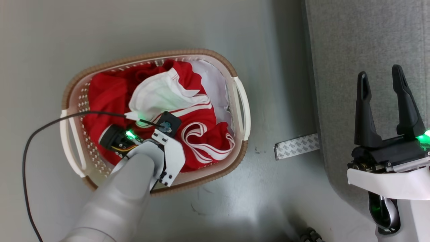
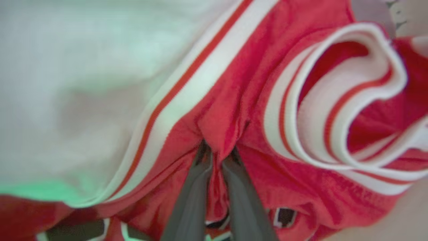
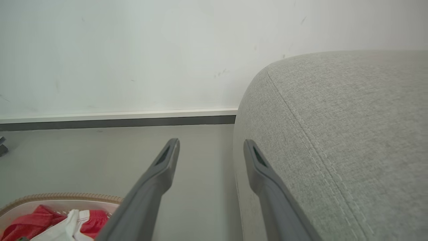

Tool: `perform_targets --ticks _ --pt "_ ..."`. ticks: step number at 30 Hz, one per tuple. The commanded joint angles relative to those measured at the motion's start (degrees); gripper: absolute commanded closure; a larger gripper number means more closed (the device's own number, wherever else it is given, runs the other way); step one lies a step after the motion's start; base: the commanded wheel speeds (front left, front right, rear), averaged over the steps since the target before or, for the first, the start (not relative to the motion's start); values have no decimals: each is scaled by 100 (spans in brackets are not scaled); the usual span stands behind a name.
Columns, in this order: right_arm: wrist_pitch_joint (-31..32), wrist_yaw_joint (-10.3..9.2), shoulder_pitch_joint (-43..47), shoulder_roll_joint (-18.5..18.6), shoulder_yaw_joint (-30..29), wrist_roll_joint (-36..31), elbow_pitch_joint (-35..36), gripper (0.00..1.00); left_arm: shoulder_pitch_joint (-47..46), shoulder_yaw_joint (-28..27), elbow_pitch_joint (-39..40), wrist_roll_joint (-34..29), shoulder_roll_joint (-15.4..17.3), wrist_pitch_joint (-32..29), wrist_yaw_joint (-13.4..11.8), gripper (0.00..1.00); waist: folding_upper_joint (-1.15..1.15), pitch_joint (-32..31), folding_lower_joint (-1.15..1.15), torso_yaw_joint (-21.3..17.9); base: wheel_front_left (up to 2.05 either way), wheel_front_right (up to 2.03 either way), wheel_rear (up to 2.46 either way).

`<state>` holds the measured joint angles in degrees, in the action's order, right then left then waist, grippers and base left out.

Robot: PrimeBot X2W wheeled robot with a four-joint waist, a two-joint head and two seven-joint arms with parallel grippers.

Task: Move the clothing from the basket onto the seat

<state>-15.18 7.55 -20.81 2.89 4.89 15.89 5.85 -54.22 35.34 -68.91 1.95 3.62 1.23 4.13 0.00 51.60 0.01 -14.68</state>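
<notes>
The cream-white basket with a brown rim stands on the floor, and the red clothing with striped trim is bunched inside it. My left arm reaches down into the basket. In the left wrist view, my left gripper is shut on a raised fold of the clothing, beside a loop of white-and-red trim. The grey seat lies to the right. At its near edge my right gripper stands open and holds nothing. The right wrist view has the right gripper, the seat and the basket.
A white cloth lies on the red fabric, and a pale pad lines the basket's right side. A black cable runs from my left wrist across the floor. A tape strip sits between basket and seat. A wall stands behind.
</notes>
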Motion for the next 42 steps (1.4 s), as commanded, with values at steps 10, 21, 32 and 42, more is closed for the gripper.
perform_targets --ticks 10,21,32,42 --pt "4 -12 402 3 -186 -85 -439 0 575 -25 201 706 -68 775 173 100 0 -1373 -1 480 0 0 0" --pt "4 -12 1480 5 -487 -225 -905 0 1776 579 1362 1753 -67 862 254 100 0 -3322 -1 1079 0 0 0" --pt "4 -12 2304 4 -637 -173 -1129 0 2330 870 2471 2302 -66 620 -61 100 0 -4513 -1 1337 0 0 0" --pt "4 -12 2831 3 -675 -328 -1312 0 2682 679 3424 2567 224 348 -340 100 0 -5175 -1 1289 0 0 0"
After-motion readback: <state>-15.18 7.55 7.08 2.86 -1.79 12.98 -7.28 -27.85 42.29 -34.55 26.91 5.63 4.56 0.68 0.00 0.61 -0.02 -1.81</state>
